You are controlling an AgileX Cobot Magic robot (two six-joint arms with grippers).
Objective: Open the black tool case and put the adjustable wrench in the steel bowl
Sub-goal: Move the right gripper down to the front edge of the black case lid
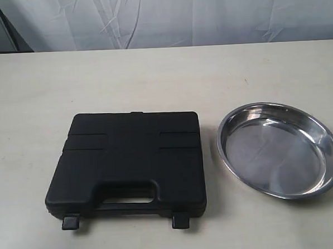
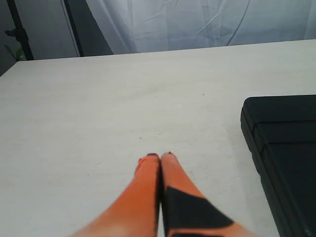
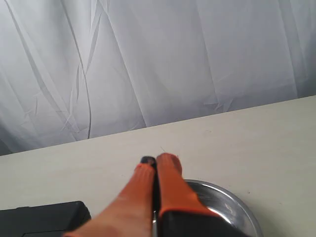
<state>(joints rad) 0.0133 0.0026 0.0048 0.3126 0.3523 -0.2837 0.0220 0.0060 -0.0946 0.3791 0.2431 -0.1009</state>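
The black tool case point(image 1: 129, 160) lies closed on the table at the left, handle and two latches point(image 1: 180, 221) toward the near edge. The steel bowl point(image 1: 279, 149) sits empty to its right. The adjustable wrench is hidden. Neither gripper appears in the exterior view. My left gripper point(image 2: 160, 156) is shut with orange fingers pressed together above bare table, the case's edge point(image 2: 281, 148) off to one side. My right gripper point(image 3: 157, 159) is shut, empty, hovering over the bowl's rim point(image 3: 237, 202), with a corner of the case point(image 3: 44, 217) also visible.
A white curtain point(image 1: 177, 15) hangs behind the pale table point(image 1: 153, 80). A dark stand point(image 2: 19, 34) is visible past the table's far corner in the left wrist view.
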